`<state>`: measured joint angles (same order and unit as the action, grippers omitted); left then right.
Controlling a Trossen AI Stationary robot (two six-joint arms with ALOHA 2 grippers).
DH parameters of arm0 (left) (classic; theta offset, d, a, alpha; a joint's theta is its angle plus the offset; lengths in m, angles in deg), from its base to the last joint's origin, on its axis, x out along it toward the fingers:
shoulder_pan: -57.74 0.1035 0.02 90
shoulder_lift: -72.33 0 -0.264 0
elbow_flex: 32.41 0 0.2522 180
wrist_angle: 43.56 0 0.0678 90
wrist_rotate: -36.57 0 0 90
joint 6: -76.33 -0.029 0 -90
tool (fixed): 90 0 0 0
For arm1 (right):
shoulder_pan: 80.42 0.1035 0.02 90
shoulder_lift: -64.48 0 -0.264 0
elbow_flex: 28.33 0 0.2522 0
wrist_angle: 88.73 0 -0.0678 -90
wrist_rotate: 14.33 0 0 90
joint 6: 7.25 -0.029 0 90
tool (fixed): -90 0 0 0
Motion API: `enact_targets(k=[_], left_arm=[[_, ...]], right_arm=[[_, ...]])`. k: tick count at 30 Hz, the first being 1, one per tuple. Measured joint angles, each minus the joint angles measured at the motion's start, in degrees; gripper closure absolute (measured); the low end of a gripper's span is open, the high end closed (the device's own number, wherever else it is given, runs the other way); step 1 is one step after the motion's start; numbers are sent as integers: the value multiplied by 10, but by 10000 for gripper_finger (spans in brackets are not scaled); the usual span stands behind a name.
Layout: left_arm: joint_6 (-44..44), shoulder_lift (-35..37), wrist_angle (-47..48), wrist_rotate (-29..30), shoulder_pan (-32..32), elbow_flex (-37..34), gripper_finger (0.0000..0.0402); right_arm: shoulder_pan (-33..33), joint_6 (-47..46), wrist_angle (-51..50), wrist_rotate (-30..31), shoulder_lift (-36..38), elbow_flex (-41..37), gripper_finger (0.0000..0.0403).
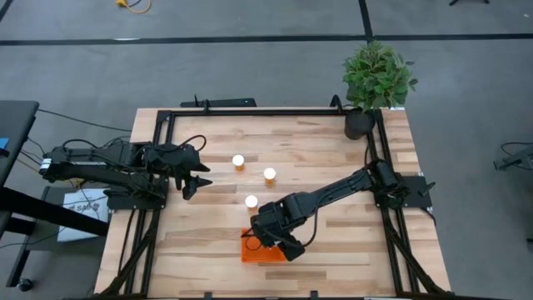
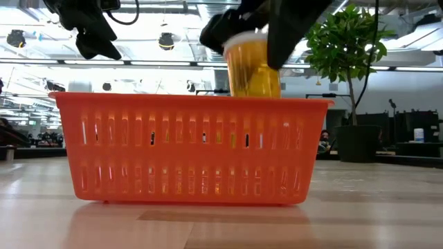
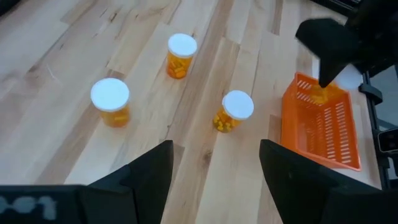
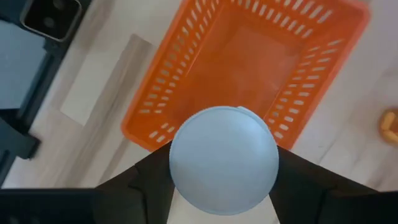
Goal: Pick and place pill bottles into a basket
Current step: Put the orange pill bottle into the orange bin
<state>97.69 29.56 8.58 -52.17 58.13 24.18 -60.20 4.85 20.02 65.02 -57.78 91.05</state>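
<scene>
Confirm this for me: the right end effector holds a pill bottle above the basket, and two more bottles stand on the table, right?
Not quite: the left wrist view shows three bottles on the table, not two. The right end effector does hold a bottle above the basket.

1. The high view looks straight down from well above, taking in the whole table with the basket at its near edge.
2. The low view sits at table height close to the basket, facing level into the room beyond it.
3. The left wrist view looks obliquely down from farther off, the basket beyond three bottles.
4. The right wrist view looks steeply down into the basket from directly above, close.
5. All four views share the basket.
</scene>
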Motion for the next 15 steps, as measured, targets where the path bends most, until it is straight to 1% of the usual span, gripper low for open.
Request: enact_targets(k=[3, 9, 12, 15], left_arm=[[7, 0, 3, 0, 0, 0, 173], [9, 0, 10, -5, 0, 0, 173], [9, 0, 10, -8, 0, 0, 173], [9, 0, 12, -8, 0, 0, 173]], right_arm=[[-1, 12, 6, -2, -6, 0, 186], [-5, 44, 16, 0, -9, 0, 217], [-10, 50, 18, 1, -9, 0, 213], [-13, 56, 19, 1, -9, 0, 191]])
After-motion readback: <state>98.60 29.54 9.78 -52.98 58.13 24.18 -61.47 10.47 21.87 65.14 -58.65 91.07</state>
